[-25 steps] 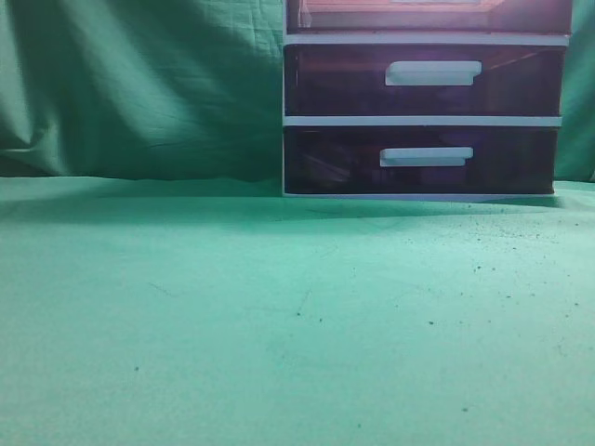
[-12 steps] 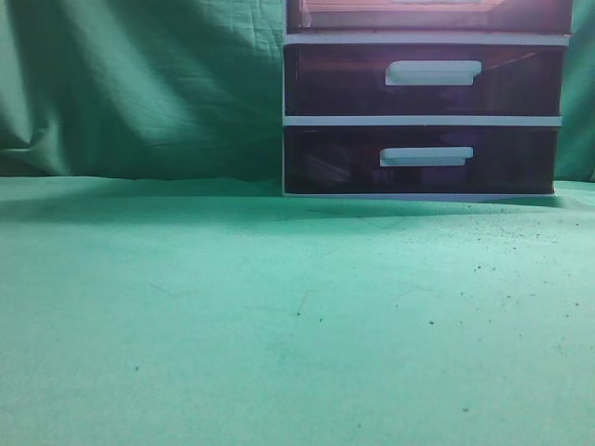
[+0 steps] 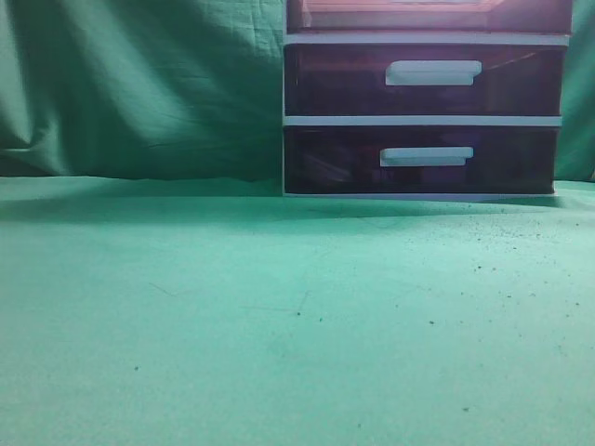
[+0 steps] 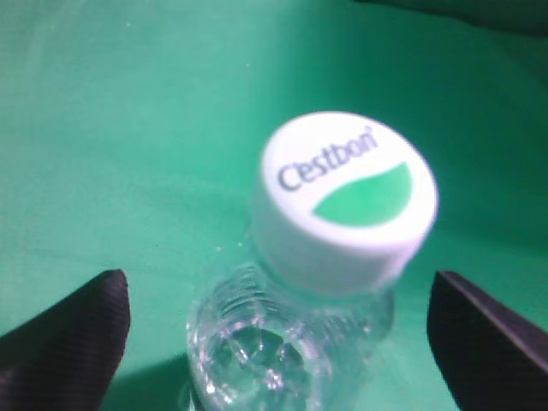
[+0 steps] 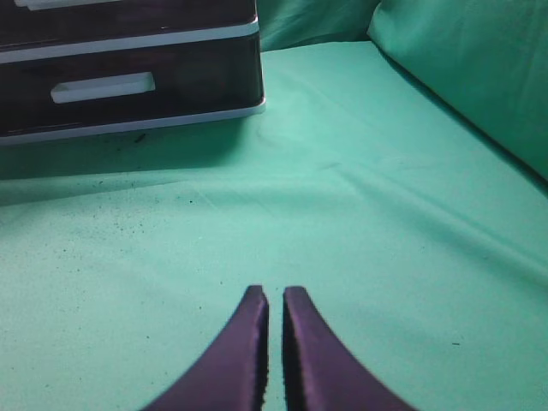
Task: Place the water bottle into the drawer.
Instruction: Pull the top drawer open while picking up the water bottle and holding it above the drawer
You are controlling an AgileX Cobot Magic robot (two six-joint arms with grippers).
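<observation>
The water bottle [image 4: 342,197] is clear plastic with a white cap printed in green. It fills the middle of the left wrist view, standing upright on the green cloth. My left gripper [image 4: 276,287] is open, one black finger on each side of the bottle's shoulder, with a gap on both sides. The drawer [image 3: 428,15] shows only as a reddish-brown strip at the top edge of the exterior view. My right gripper [image 5: 275,295] is shut and empty, low over the cloth. Neither gripper nor the bottle shows in the exterior view.
The white-framed drawer unit [image 3: 423,121] stands at the back right, with two dark purple drawers with white handles; it also shows in the right wrist view [image 5: 128,86]. Green cloth [image 3: 279,316] covers the table and hangs as a backdrop.
</observation>
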